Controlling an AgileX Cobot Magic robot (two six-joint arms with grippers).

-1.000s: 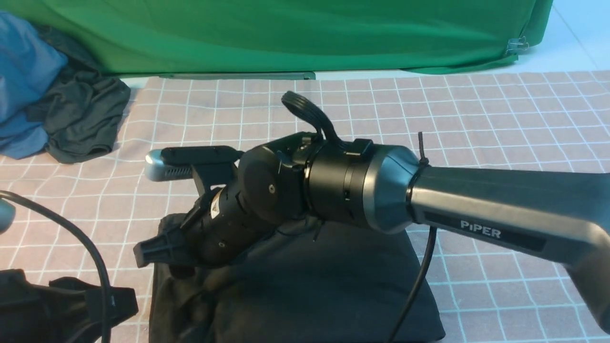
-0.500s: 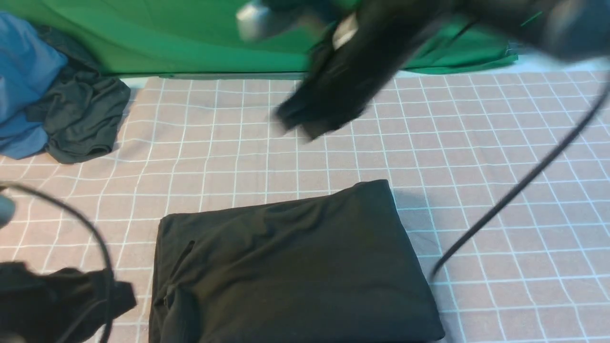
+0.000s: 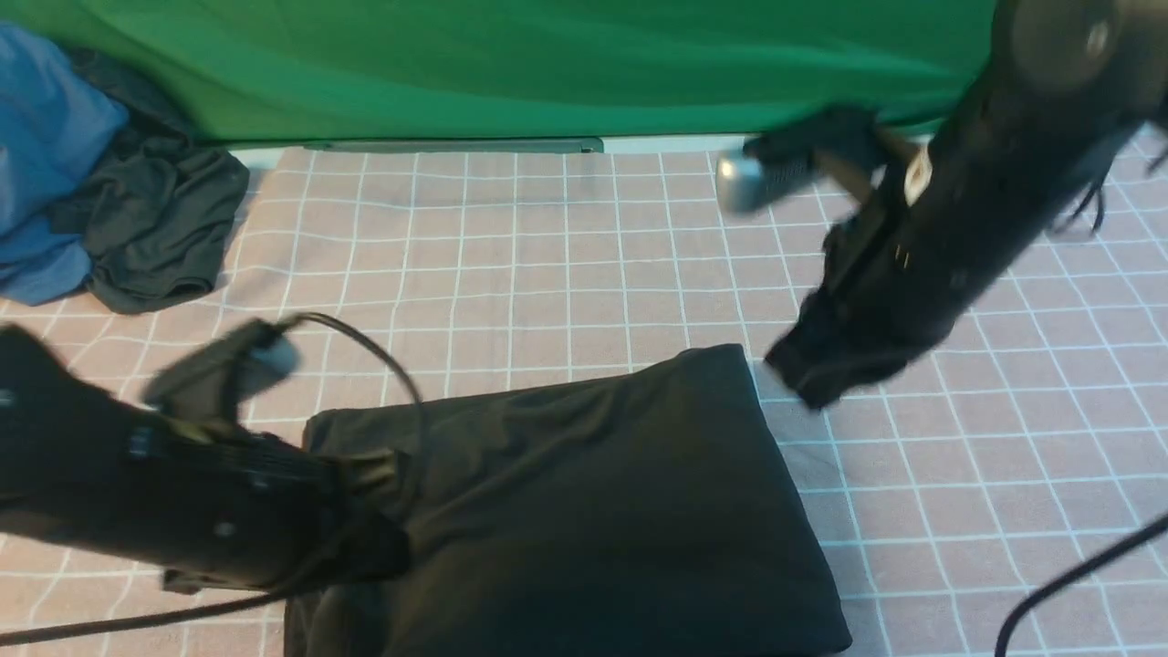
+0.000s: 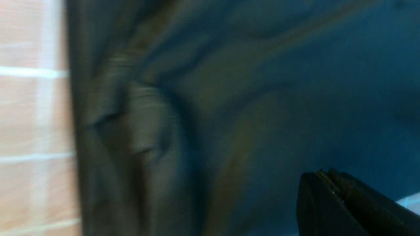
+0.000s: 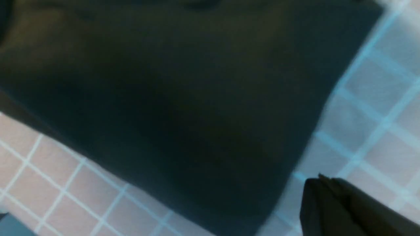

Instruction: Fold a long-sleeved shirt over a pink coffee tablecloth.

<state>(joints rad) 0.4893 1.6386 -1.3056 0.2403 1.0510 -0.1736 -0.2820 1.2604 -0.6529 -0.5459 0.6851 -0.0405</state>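
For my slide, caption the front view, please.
Folded black long-sleeved shirt on pink grid-lined tablecloth; left gripper at its edge, right gripper raised.

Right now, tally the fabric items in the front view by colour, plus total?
Black: 1, the long-sleeved shirt, folded.
Pink: 1, the pink coffee tablecloth.
Green: 1, the backdrop.
Dark grey: 1, crumpled garment.
Blue: 1, garment.
Total: 5.

Both arms are black, built of rounded cylindrical segments. Each carries a silver-tipped camera module [image 3: 746, 180] near the wrist. Thin black cables [image 3: 365, 342] loop beside them.
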